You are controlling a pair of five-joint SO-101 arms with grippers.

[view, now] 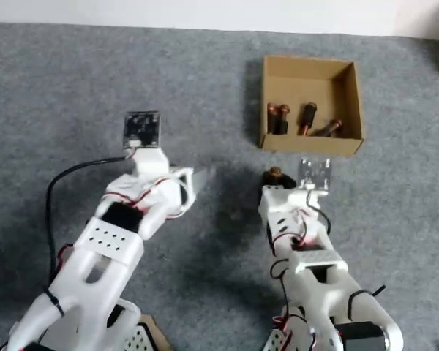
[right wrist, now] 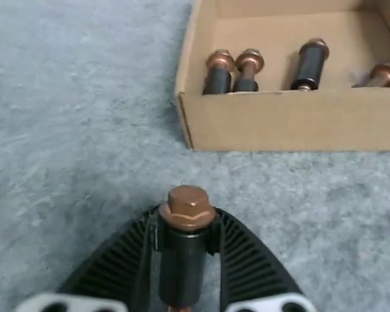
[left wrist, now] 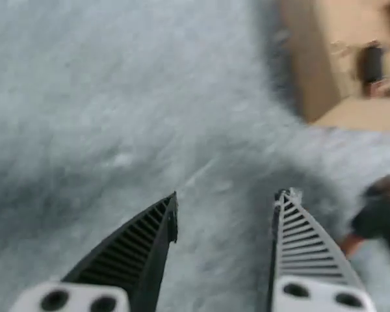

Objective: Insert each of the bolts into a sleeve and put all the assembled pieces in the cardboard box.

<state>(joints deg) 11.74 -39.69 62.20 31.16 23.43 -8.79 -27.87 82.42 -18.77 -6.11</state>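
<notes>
Grey carpet [view: 58, 88] over the whole table, with a pale wall [view: 205, 11] along 12 o'clock in the high view.

Cardboard box [view: 311, 143] at 1 o'clock, upright and open on top. Inside it, four pieces [view: 307, 117], each a copper-headed bolt seated in a black sleeve: two side by side toward the box's 9 o'clock side, one near the middle, one tilted toward 4 o'clock. All four close to the box's 6 o'clock wall.

Right claw [right wrist: 185, 218] just off 6 o'clock from the box's near corner, close to the box but apart from it. Clenched on a sleeve [right wrist: 182, 266], black and gripped between both ribbed fingers. Bolt [right wrist: 186, 207] inside that sleeve, its copper hex head poking out past the fingertips, aimed toward the box at 12 o'clock.

Left claw [left wrist: 224, 201] near the table's middle, at 9 o'clock from the right claw and well apart from the box. Released, fingers partly open, bare carpet between them. No contact with the carpet.
</notes>
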